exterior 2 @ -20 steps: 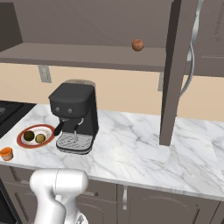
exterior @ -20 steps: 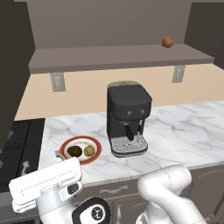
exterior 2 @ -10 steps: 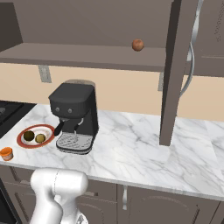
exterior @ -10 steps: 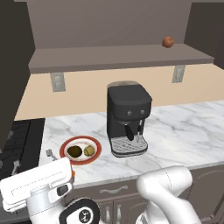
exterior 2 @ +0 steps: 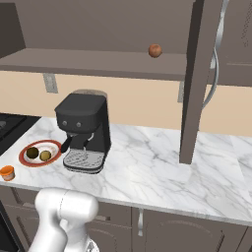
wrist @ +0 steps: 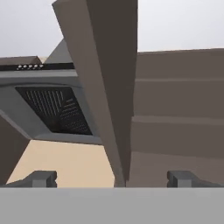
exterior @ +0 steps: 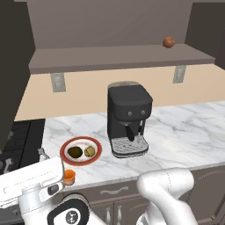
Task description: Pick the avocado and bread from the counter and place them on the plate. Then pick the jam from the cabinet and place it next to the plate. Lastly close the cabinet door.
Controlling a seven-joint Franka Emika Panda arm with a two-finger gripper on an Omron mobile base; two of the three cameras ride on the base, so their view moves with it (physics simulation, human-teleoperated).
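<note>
My jaws are spread wide and empty, facing the edge of the open cabinet door point(wrist: 111, 100), which runs tall and narrow up my hand view. Avocado point(exterior: 75, 152) and bread point(exterior: 89, 151) sit on the plate point(exterior: 81, 150), jam point(exterior: 69, 176) beside it on the table point(exterior: 184, 132). I risk glancing off the door's thin edge.

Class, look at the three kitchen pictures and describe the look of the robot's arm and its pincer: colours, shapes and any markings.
The arm is glossy white, built of thick rounded tubular segments. A boxy white link carries a small dark button and sits above a dark round joint cap with a small white emblem. The pincer ends in two small, blocky dark grey fingertips. No cables show.
</note>
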